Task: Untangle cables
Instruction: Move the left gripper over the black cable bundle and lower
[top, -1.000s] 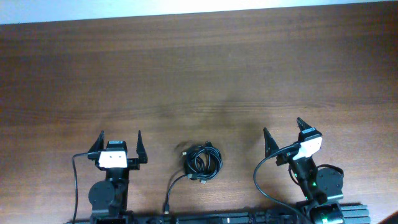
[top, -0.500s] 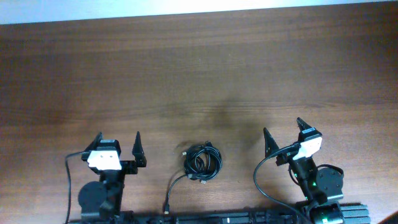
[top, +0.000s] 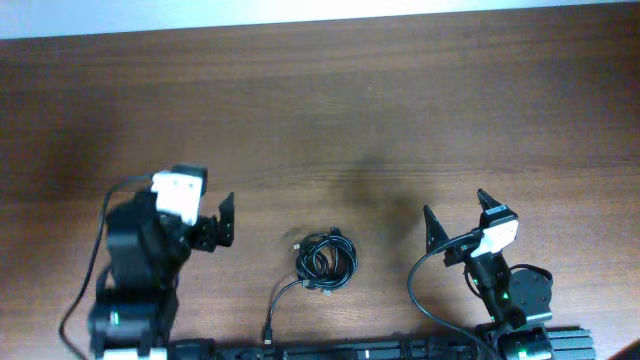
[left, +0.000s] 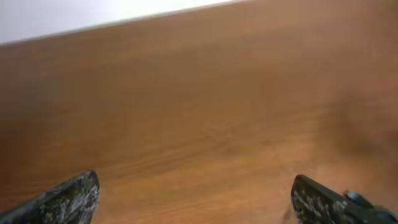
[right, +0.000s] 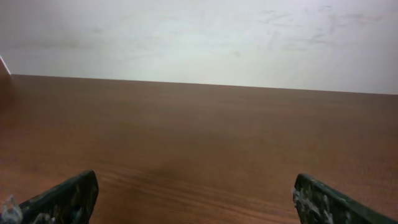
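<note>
Looking down, you find the cables (top: 326, 262) as a small round coil on the table (top: 400, 100), between the arms, by the near edge: inboard of left gripper (top: 208, 222) and right gripper (top: 455, 207), neither clearly nearer. Both gape wide, holding nothing

The cables (top: 325, 262) lie in the lower centre of the overhead frame. They are thin black cords wound into one small, roughly round coil of overlapping loops, lying flat. One loose strand leaves the coil's lower left and curves down toward the bottom edge, ending in a small plug. Short ends poke out at the coil's rim.
</note>
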